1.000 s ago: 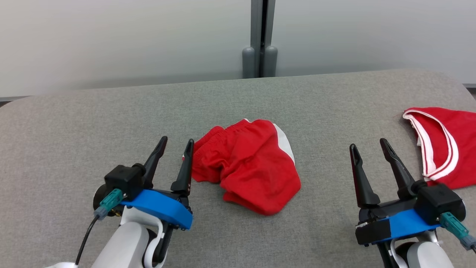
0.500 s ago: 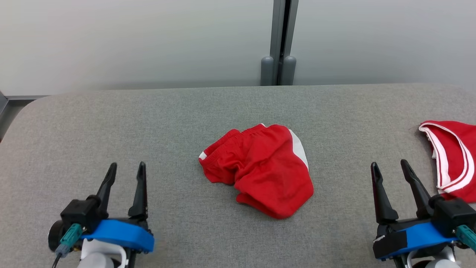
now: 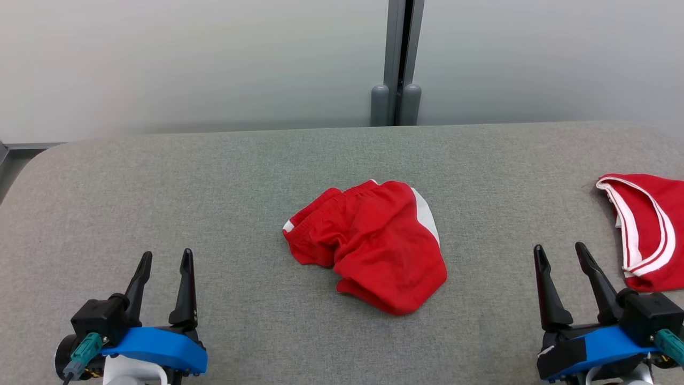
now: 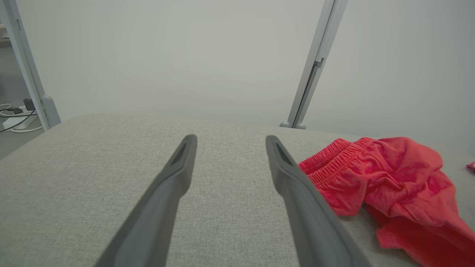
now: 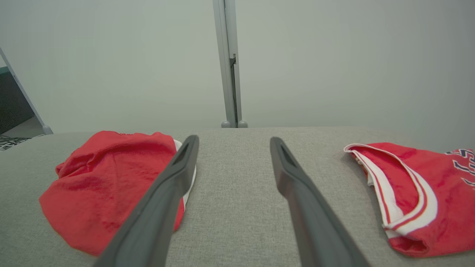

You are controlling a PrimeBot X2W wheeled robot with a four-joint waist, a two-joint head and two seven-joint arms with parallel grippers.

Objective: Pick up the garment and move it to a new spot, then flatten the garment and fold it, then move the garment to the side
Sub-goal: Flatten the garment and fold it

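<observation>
Mid-frame on grey fabric table [image 3: 214, 176], crumpled red-and-white fabric shorts [image 3: 368, 243]. Lower left, left dark two-finger gripper [image 3: 165, 254]; lower right, right gripper [image 3: 559, 247]; both spread, empty. Risk: snagging red white-trimmed jersey [image 3: 649, 230] at right edge instead, close to right gripper.

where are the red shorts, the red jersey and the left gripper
red shorts [image 3: 374, 246]: head view, middle of the crumpled red cloth
red jersey [image 3: 647, 230]: head view, red cloth beside the white trim
left gripper [image 3: 165, 254]: head view, midway between its open fingertips
</observation>
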